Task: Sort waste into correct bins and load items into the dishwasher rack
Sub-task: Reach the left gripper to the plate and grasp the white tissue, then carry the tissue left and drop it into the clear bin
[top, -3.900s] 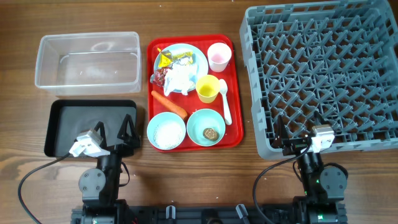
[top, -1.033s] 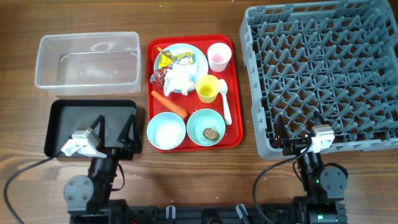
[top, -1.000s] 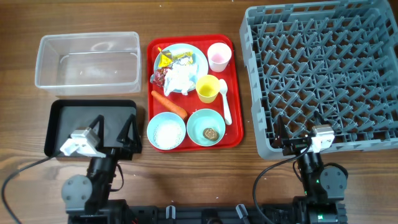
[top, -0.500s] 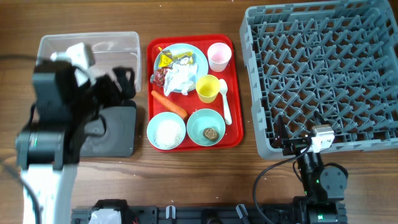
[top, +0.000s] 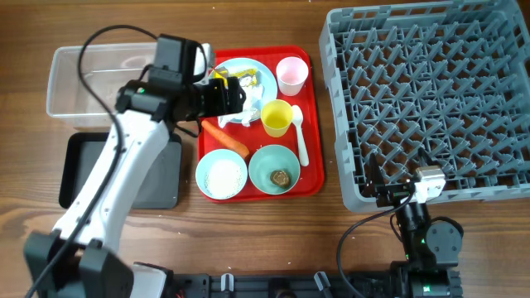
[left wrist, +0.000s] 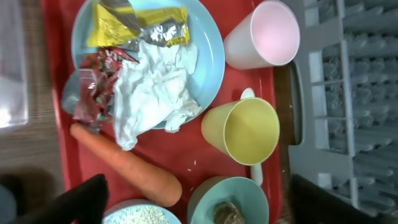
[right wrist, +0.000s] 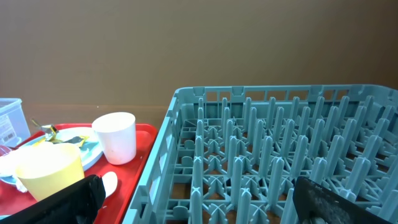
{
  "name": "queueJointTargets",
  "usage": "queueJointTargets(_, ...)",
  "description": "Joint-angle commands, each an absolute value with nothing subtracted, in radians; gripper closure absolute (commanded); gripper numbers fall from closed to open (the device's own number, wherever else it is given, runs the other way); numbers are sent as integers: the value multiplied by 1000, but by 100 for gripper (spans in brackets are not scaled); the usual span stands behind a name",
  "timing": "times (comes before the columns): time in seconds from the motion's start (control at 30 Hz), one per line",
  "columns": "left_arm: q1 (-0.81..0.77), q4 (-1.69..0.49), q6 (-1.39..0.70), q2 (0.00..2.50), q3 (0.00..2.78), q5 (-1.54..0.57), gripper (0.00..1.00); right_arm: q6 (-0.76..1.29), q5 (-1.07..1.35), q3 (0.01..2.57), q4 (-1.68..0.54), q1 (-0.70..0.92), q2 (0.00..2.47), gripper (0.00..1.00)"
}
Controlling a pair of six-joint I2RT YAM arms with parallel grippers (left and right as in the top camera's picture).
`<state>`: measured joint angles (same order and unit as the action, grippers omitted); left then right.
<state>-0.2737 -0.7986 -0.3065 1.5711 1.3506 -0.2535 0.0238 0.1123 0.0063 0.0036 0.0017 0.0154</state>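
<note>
My left gripper [top: 231, 98] hangs open over the red tray's back half, holding nothing. Its wrist view shows the pale blue plate [left wrist: 208, 53] with a crumpled white tissue [left wrist: 152, 93], a yellow wrapper [left wrist: 134, 15], a silver wrapper [left wrist: 163, 32] and a red wrapper [left wrist: 93, 87]. The carrot [left wrist: 127, 167] lies just below the plate. Beside them are the yellow cup [left wrist: 239, 130], pink cup [left wrist: 261, 34], spoon [left wrist: 249, 93], a bowl with a brown lump [left wrist: 227, 208] and a bowl of rice [top: 221, 174]. My right gripper [top: 396, 178] rests open at the rack's [top: 431, 91] front edge.
The clear tub [top: 66, 58] stands at the back left, and the black tray [top: 83, 165] in front of it; my left arm crosses over both. The red serving tray [top: 310, 178] sits between the bins and the rack.
My left arm has swung up from its place at the table's front edge, across the black tray, to above the plate on the red tray. The right arm has not moved.
</note>
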Motion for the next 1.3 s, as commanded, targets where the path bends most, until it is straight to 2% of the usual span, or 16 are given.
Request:
queueJointTargets(0.0, -313, -773, -302, 1637, 1367, -257, 20, 15, 129, 5, 8, -1, 9, 0)
queueJointTargets(0.1, -339, -732, -303, 1691, 1367, -164, 35, 15, 129, 5, 8, -1, 9, 0)
queueJointTargets(0.27, -358, -686, -302, 1750, 1367, -44, 36, 15, 129, 5, 8, -1, 9, 0)
queueJointTargets(0.43, -358, -672, -302, 1818, 1367, -28, 43, 15, 129, 5, 8, -1, 9, 0)
queueJointTargets(1.1, -358, -587, -298, 1961, 1360, -2, 40, 15, 129, 5, 8, -1, 9, 0)
queueJointTargets(1.17, -358, -590, -299, 1962, 1360, -2, 45, 15, 129, 5, 8, -1, 9, 0)
queueJointTargets(1.27, -358, -594, -298, 1962, 1360, -2, 68, 15, 128, 5, 8, -1, 9, 0)
